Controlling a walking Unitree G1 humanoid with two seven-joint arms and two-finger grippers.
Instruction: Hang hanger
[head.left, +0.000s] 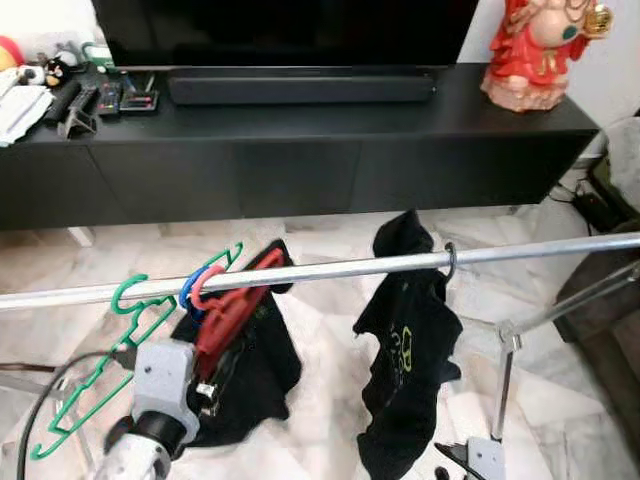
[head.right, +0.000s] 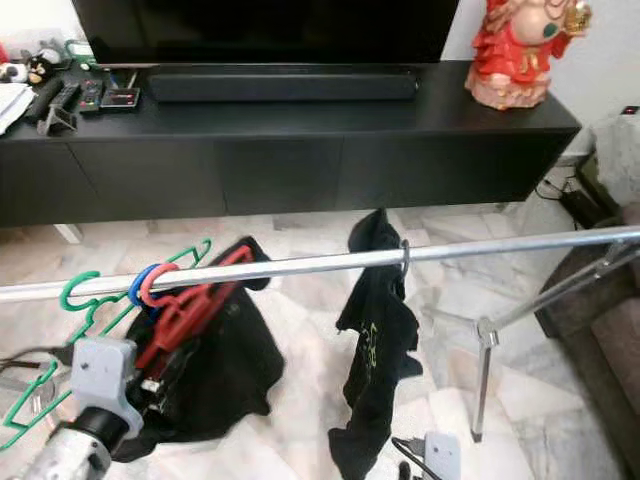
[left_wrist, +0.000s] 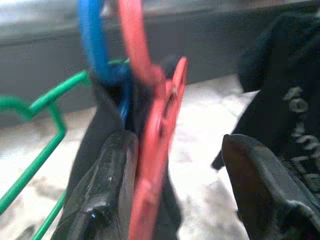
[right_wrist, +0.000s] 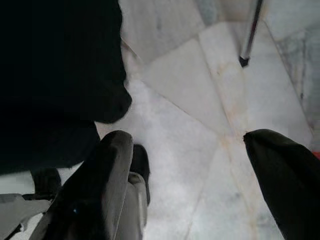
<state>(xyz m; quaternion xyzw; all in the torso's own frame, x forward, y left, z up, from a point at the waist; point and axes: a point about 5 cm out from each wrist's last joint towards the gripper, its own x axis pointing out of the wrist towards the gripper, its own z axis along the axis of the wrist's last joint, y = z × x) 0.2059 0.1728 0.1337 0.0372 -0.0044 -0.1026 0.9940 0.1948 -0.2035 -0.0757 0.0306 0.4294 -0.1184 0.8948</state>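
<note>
Red hanger (head.left: 232, 300) hooked on rail (head.left: 330, 268); left gripper (left_wrist: 170, 190) fingers spread beside it, seemingly releasing, next withdraw toward 6 o'clock; right gripper (right_wrist: 190, 185) spread, idle.

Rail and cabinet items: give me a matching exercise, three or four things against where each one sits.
Things:
1. red plastic hanger
2. green wire hanger
3. black T-shirt on a metal hook
4. red figurine

Places:
A. on the black TV cabinet, right end
B. leftmost on the metal rail
C. mid-rail, apart from the others
D. hooked on the rail, beside the open left tool

Pairs: 1-D, 2-B, 3-C, 4-A
</note>
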